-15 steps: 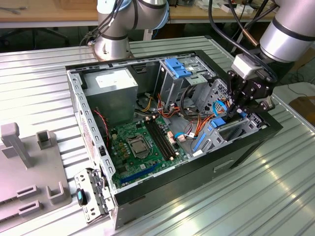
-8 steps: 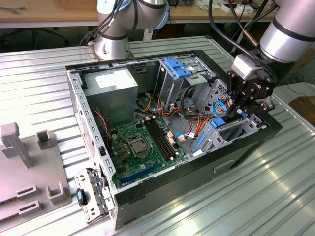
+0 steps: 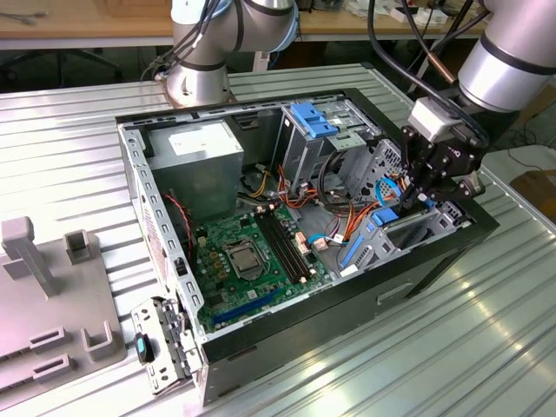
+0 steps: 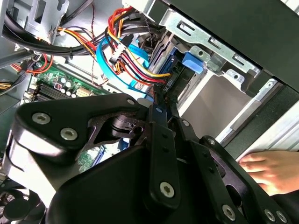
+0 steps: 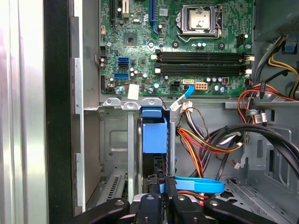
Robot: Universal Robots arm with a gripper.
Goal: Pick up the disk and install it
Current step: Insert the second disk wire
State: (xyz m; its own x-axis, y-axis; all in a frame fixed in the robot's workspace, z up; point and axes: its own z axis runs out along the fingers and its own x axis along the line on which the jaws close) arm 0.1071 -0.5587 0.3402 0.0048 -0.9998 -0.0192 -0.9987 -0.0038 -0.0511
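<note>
Gripper sits low inside the computer case, fingers pinched together on the disk, which stands upright in its bay beside the motherboard.

We see a robotics lab bench: a ribbed metal table, an opened computer case (motherboard exposed), grey fixtures, wooden desks behind.

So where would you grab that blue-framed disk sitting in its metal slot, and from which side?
By the narrow edge facing the open side of the case, coming straight in through that opening. The disk stands on edge between the slot's metal walls, so its broad faces are shut off. The gripper seems to pinch that very edge.
</note>
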